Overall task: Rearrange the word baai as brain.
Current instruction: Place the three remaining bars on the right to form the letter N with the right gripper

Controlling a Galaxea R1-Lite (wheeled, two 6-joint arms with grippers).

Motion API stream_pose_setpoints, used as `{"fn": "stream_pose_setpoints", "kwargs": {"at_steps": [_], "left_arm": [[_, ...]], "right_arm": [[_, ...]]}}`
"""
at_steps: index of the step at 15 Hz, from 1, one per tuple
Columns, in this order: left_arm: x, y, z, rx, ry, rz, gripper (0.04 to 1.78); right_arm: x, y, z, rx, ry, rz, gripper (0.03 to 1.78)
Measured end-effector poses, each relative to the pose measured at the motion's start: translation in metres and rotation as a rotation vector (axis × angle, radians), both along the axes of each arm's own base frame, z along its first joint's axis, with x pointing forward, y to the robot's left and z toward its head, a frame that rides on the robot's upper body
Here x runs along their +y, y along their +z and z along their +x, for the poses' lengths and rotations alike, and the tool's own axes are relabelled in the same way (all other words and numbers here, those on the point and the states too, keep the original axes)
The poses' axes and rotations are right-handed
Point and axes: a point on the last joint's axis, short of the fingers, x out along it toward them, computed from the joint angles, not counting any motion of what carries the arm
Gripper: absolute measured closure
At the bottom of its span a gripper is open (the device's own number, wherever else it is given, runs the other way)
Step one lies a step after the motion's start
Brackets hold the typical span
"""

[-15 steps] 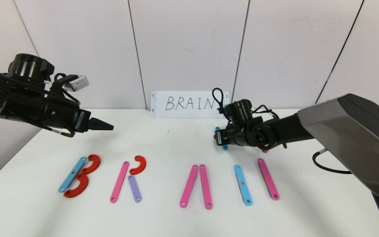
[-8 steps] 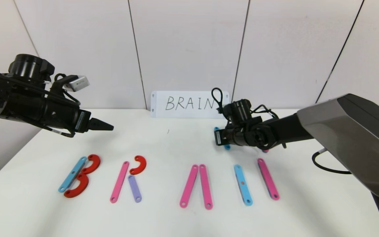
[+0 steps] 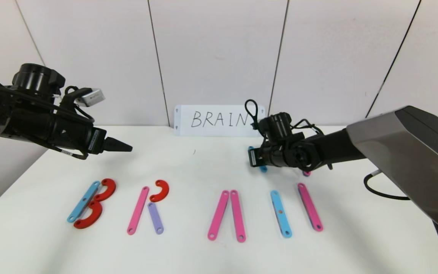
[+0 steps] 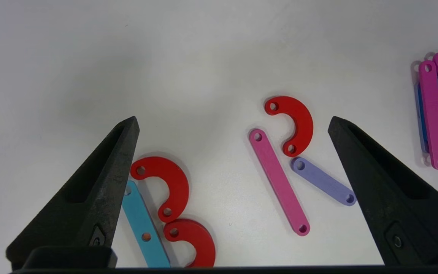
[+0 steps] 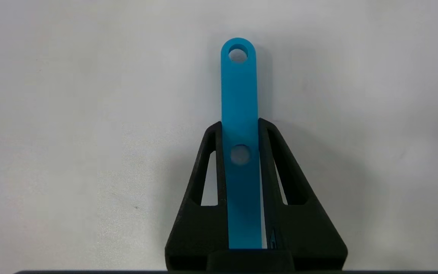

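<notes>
The letters lie in a row on the white table. At the left are a light-blue strip with two red curves. Then come a pink strip, a red curve and a purple strip. Then come two pink strips joined at the top, a light-blue strip and a pink strip. My right gripper is shut on another light-blue strip, held over the table behind the row. My left gripper is open and empty, above the left letters.
A white card with handwritten BRAIN leans on the back wall. The end of a pink piece shows under my right arm. The table's left edge runs close to the first letter.
My right gripper has closed on the light-blue strip. The left arm has barely moved.
</notes>
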Motion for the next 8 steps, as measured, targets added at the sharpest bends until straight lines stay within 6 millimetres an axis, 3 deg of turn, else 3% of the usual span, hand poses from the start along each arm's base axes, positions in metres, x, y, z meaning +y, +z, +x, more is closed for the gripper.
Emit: {"fn": "stream_pose_setpoints", "kwargs": {"at_steps": [8], "left_arm": [[-0.003,-0.001,0.001,0.004,-0.008,0.001,0.08]], "right_arm": [[-0.011,0.051,-0.022,-0.065,0.042,-0.01,1.53]]}}
